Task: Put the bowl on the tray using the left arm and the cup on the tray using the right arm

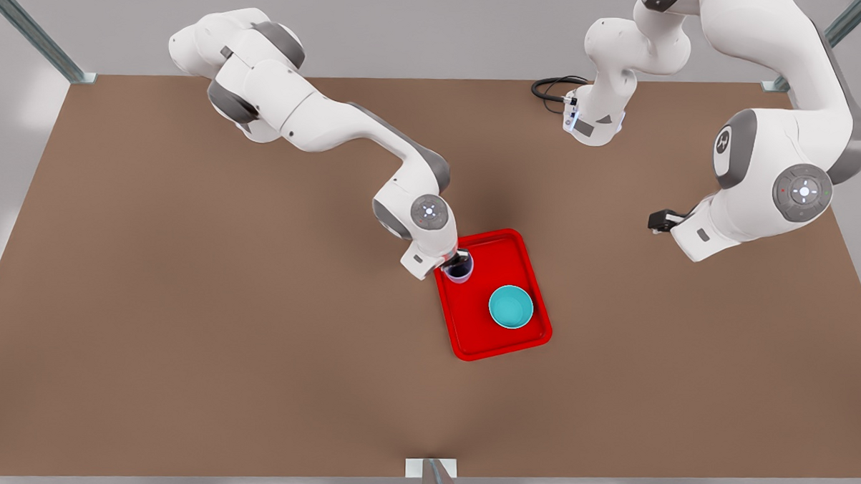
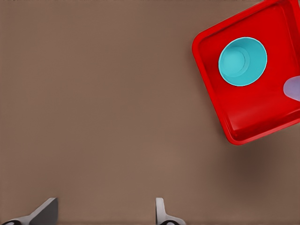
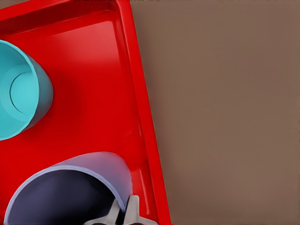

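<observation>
The lavender cup (image 1: 460, 266) was seen on the red tray (image 1: 502, 343), hard against the corner on the front view's left, with the raised rim just beside it. Main risk judged: the cup could be tipped or dragged over the rim if the right gripper (image 1: 461, 259) were lifted before its fingers parted fully, since one finger sat inside the cup's mouth. A snag on the thin wall could also be caused by a sideways pull-out.

The right gripper was seen pinched narrowly on the cup's wall (image 3: 123, 192), one finger inside and one outside. Whether the cup base was fully seated on the tray floor could not be told.

The teal bowl (image 1: 510, 306) was seen resting upright on the tray, apart from the cup, untouched.

The left gripper (image 1: 658, 220) was held well apart from the tray over bare table (image 1: 185, 298), its fingers (image 2: 161, 213) spread wide, nothing held; that arm was judged to be waiting.
</observation>
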